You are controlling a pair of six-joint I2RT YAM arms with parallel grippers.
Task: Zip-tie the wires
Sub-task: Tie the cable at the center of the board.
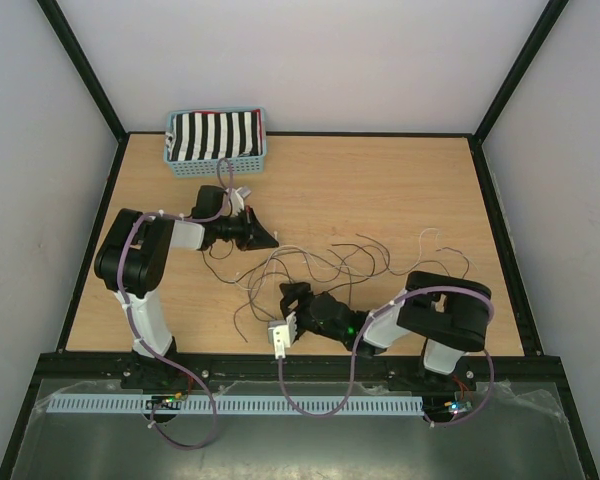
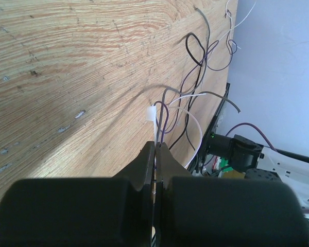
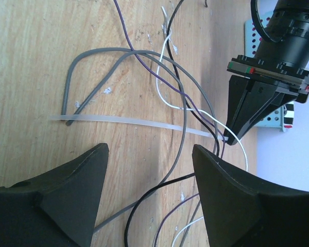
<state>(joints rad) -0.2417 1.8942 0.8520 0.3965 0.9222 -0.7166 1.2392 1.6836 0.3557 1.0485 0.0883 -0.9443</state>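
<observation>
The wires (image 1: 350, 262) lie in loose loops across the middle of the table. My left gripper (image 1: 270, 241) points right at their left end and is shut. In the left wrist view its jaws (image 2: 158, 145) pinch a pale zip tie (image 2: 151, 114), and thin purple and grey wires (image 2: 195, 51) run out from the same spot. My right gripper (image 1: 292, 293) stands open just in front of the wires. In the right wrist view its fingers (image 3: 150, 149) straddle a grey and a black wire (image 3: 113, 49). The translucent zip tie (image 3: 123, 121) lies across them and runs to the left gripper's tip (image 3: 227, 138).
A blue basket (image 1: 262, 150) holding a black-and-white striped cloth stands at the back left of the table. Black frame rails border the table, with white walls behind. Purple arm cables hang over the near rail.
</observation>
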